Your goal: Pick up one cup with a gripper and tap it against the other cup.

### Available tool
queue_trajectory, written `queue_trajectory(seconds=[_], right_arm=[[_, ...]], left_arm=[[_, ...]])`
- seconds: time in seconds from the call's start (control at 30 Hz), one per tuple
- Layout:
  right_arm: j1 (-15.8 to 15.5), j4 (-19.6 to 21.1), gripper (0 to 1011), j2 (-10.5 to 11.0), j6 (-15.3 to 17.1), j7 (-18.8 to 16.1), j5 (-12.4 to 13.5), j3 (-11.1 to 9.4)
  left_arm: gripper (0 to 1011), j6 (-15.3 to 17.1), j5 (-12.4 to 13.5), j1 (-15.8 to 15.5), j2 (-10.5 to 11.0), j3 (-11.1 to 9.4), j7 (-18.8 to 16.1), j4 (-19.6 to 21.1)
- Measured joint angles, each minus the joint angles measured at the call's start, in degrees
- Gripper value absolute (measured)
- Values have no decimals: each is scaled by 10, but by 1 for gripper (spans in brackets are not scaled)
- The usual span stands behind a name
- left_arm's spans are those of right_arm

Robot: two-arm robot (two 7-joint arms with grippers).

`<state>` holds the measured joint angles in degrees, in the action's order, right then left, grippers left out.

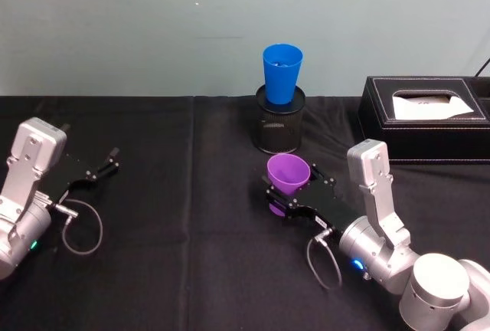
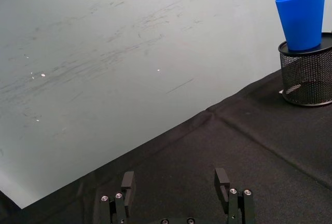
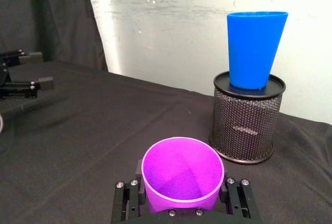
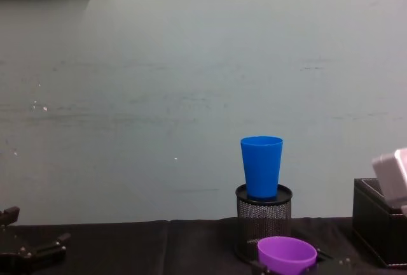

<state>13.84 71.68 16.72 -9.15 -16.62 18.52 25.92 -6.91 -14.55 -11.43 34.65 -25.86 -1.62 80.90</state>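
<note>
So, closest in: the right gripper (image 3: pixel 182 199) has its jaws closing around the purple cup (image 3: pixel 181 175), mouth up, long axis roughly upright. Ahead of it and higher up, the blue cup (image 3: pixel 256 47) stands upright on the mesh pen holder (image 3: pixel 246 125), near but apart, so I'd guess the tap needs a lift plus a push forward. The left gripper (image 2: pixel 175 182) sits well off to the side, jaws apart and holding nothing, which makes the right arm the nearer 1. Can't tell how deep the blue cup's base sits in the holder, and the jaws hide the purple cup's lower part.
</note>
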Motion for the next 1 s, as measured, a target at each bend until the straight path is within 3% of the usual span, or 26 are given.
queue_trajectory(seconds=[0.17,0.4,0.57,0.7,1.0], right_arm=[[-9,40,747,5,26,4,-1,-11],[-18,138,734,22,109,21,-2,-35],[-22,176,734,27,151,20,6,-49],[-27,185,734,27,164,14,11,-57],[-26,182,734,26,161,14,11,-55]], left_arm=[[1000,0,0,0,0,0,0,0],[1000,0,0,0,0,0,0,0],[1000,0,0,0,0,0,0,0],[1000,0,0,0,0,0,0,0],[1000,0,0,0,0,0,0,0]])
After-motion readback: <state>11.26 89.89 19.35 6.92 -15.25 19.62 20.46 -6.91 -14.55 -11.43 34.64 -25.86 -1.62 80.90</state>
